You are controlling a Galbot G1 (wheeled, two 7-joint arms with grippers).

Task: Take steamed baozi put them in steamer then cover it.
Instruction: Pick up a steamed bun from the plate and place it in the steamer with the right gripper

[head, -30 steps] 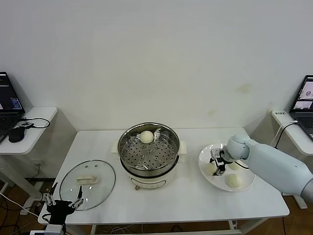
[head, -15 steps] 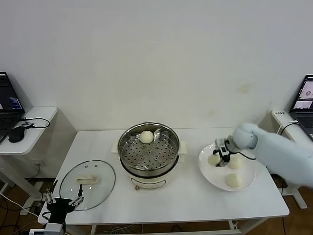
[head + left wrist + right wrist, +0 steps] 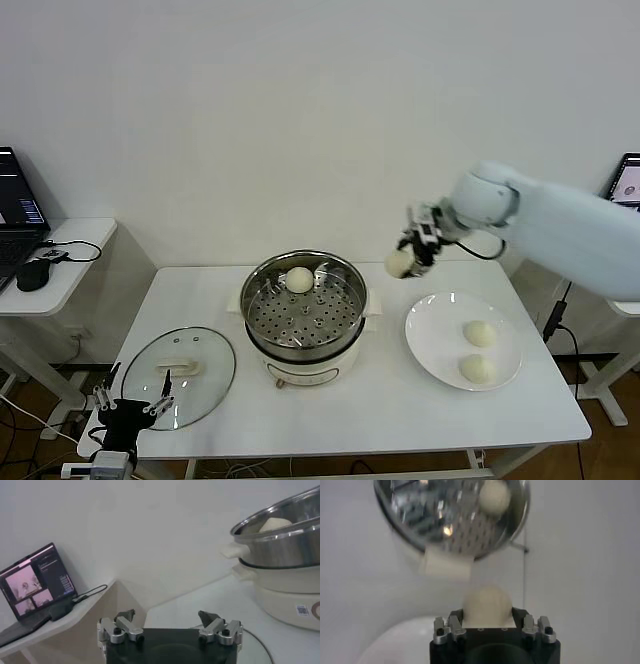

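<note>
Between the fingers of the right gripper (image 3: 412,252) I am carrying one steamed baozi (image 3: 400,262), clamped from both sides; in the right wrist view the smooth cream-white dome (image 3: 487,602) is bulging out past the fingertips. Below and ahead of the claw, the steamer (image 3: 304,312) is standing uncovered: a round shiny steel pot with a perforated steel tray inside, seated on a cream-white base. One bun (image 3: 300,279) is already lying on the tray, at the side away from me. Beneath and behind the claw, two more buns (image 3: 480,333) (image 3: 478,369) are waiting on the flat white plate (image 3: 430,340), set apart from each other. I am judging the task as about a quarter done: one bun placed, one in transit, two still to be fetched, and the covering step not begun. On the far side of the steamer from the claw, the cover (image 3: 178,373), a round clear glass disc with a metal rim and a cream-white bar handle, is lying flat on the white table (image 3: 380,420). Just at its near edge, the left gripper (image 3: 128,408) is hanging idle with its fingers spread wide, holding nothing.
</note>
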